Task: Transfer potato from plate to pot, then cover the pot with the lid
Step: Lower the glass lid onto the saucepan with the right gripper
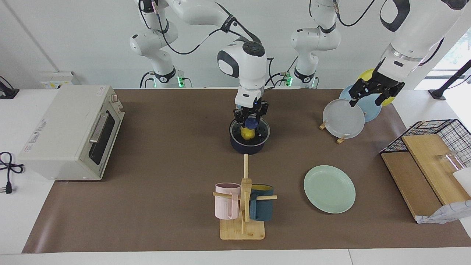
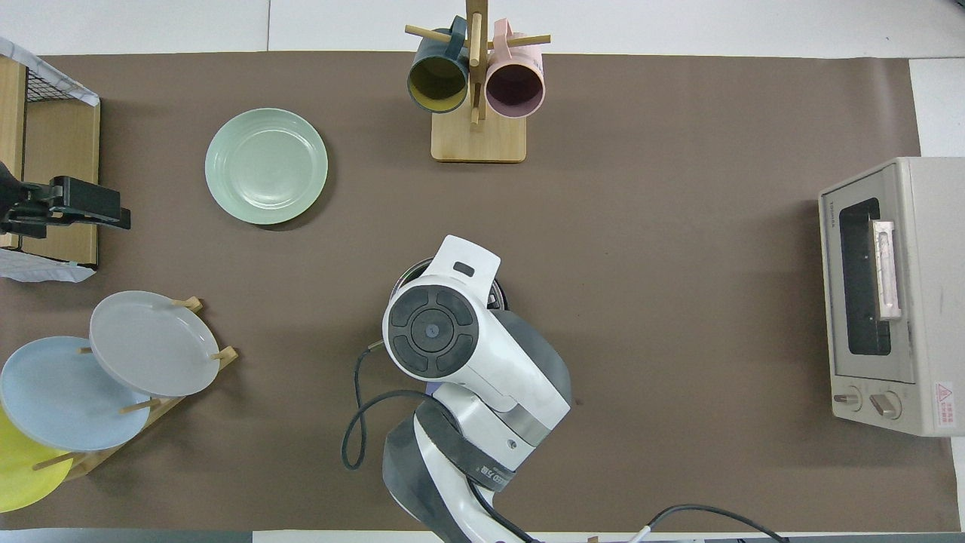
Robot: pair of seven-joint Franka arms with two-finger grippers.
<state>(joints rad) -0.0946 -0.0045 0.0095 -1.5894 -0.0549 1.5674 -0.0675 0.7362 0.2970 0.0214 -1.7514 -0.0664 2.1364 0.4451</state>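
Note:
The dark navy pot (image 1: 249, 146) stands mid-table. The yellow potato (image 1: 247, 134) lies inside it and shows through the clear glass lid (image 1: 262, 133), which sits on the pot's rim. My right gripper (image 1: 251, 119) is straight above the pot, shut on the lid's blue knob. In the overhead view the right arm hides pot, lid and potato; only a bit of the pot's rim (image 2: 408, 273) shows. The mint-green plate (image 1: 329, 188) (image 2: 266, 166) lies bare, farther from the robots, toward the left arm's end. My left gripper (image 1: 368, 96) (image 2: 68, 207) waits, open, in the air near the plate rack.
A rack with grey (image 1: 344, 118), light blue and yellow upright plates stands at the left arm's end. A mug tree (image 1: 243, 206) (image 2: 476, 83) stands farther out than the pot. A toaster oven (image 1: 70, 132) (image 2: 889, 294) is at the right arm's end. A wire basket with wooden boards (image 1: 430, 154) is at the left arm's end.

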